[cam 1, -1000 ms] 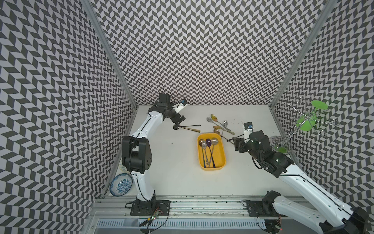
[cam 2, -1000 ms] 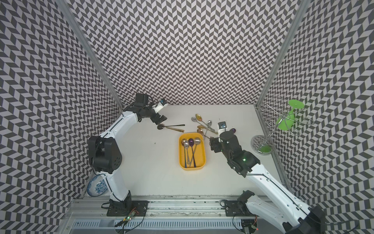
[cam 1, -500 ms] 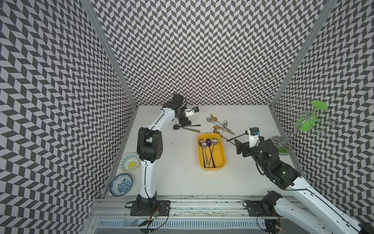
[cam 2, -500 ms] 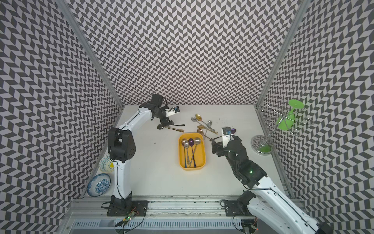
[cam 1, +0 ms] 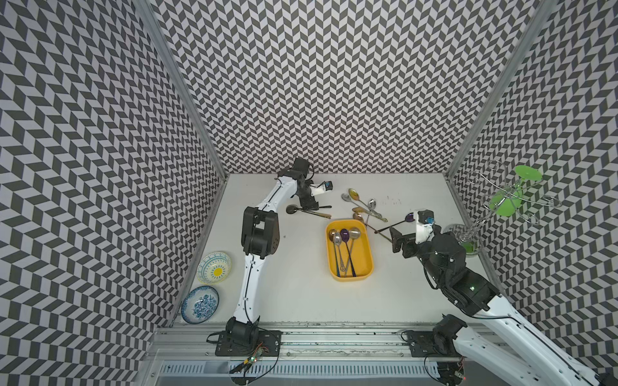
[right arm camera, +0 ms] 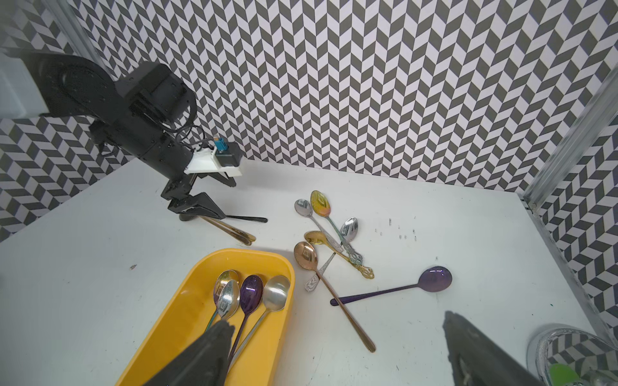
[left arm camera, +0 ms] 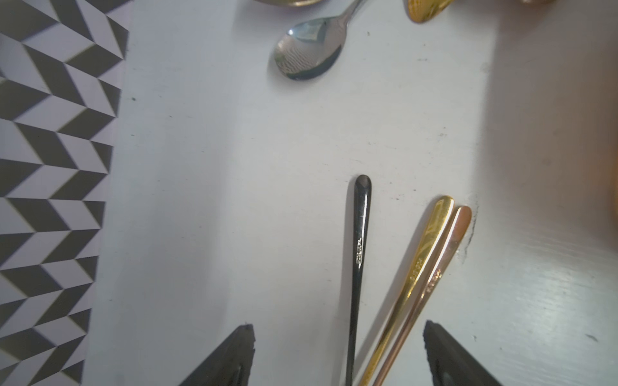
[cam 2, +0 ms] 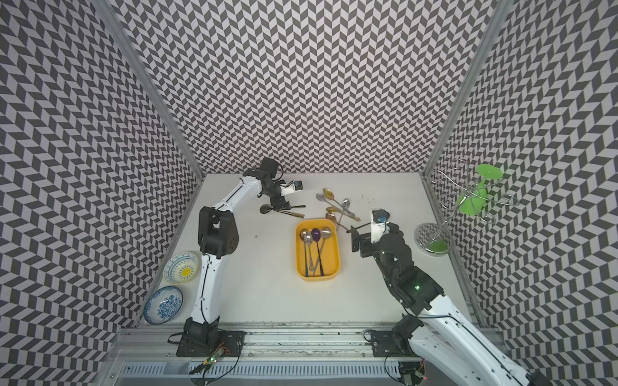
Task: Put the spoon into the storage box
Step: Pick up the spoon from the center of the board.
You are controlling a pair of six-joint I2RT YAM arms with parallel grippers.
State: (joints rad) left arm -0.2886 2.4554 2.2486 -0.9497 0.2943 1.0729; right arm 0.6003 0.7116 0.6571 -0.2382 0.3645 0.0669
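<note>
Storage box (right arm camera: pixel 167 320): yellow plastic, smooth, soft sheen.
Black spoon (left arm camera: pixel 361 227): dark-coated metal, glossy, stamped mark on the handle.
Gold spoon (left arm camera: pixel 424 247), rose-gold spoon (left arm camera: pixel 444 254): polished metal, bright.
Silver spoon (left arm camera: pixel 306 50): mirror-polished steel look, reflects the wall pattern.
Purple spoon (right arm camera: pixel 434 279): glossy tinted metal.
Tabletop (left arm camera: pixel 217 167): white, matt, lightly scuffed and specked.
Left gripper (left arm camera: pixel 337 324): jaws matt black, finely grained, plastic by the look.
Yellow-patterned bowl (cam 1: pixel 214 268), blue-patterned bowl (cam 1: pixel 200 304): glazed, shiny.
Wire rack (cam 2: pixel 424 234): chromed, mirror-like base.
</note>
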